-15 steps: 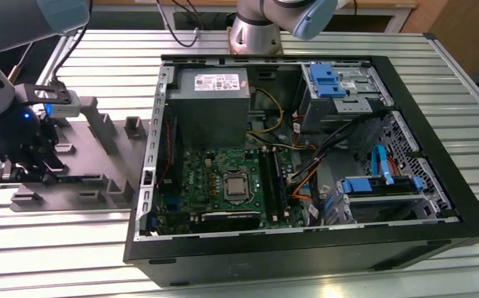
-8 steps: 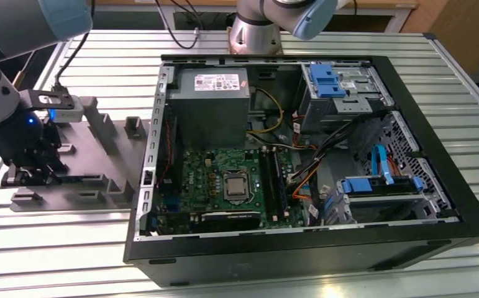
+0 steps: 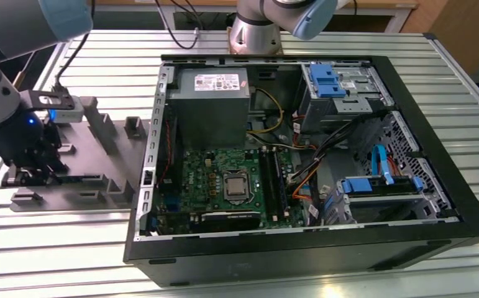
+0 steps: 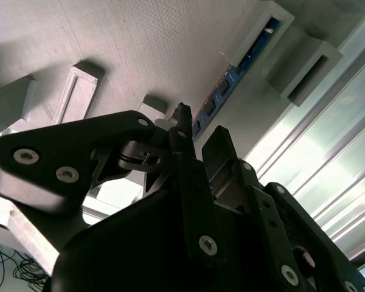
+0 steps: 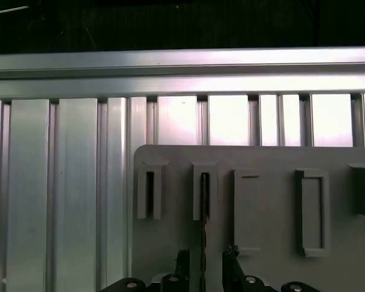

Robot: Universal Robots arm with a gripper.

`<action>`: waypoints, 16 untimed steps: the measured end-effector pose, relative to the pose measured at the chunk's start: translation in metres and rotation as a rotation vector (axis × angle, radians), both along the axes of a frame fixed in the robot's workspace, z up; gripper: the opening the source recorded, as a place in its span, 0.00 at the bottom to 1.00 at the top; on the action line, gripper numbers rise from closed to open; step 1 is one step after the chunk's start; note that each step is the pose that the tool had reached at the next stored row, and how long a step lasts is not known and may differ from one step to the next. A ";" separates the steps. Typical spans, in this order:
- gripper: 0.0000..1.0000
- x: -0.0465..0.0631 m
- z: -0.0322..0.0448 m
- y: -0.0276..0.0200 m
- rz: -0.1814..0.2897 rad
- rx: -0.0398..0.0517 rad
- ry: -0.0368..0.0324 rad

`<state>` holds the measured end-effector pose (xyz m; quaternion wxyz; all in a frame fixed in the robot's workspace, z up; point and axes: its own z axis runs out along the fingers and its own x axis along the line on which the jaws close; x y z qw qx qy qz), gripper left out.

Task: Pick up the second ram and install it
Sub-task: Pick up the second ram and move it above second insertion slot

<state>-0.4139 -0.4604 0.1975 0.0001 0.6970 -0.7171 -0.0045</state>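
Note:
The second ram (image 5: 202, 226) stands on edge in a slot of the grey plastic fixture (image 5: 274, 159), a thin dark strip running toward my fingers. In the second wrist view the ram (image 4: 234, 72) shows small chips along its side. My gripper (image 5: 205, 263) is low over the fixture with one black finger on each side of the stick, open, with small gaps to both. The two fingertips (image 4: 182, 117) bracket the near end of the stick. In the exterior view my gripper (image 3: 32, 166) hangs over the fixture (image 3: 98, 133) at the exterior view's left.
An open black computer case (image 3: 438, 205) lies on the slatted aluminium table (image 3: 65, 248), to the right of the fixture. Its green motherboard (image 3: 210, 180) carries long black slots (image 3: 274, 180). Cables, a grey power supply (image 3: 214, 99) and blue drive brackets crowd the case. Another arm's base (image 3: 254, 31) stands at the back.

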 end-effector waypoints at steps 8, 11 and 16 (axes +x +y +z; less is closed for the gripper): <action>0.35 0.000 -0.0056 -0.0001 0.000 -0.0003 -0.0004; 0.35 0.000 -0.0066 -0.0001 0.000 -0.0004 -0.0003; 0.26 0.000 -0.0078 0.0000 0.000 -0.0002 -0.0006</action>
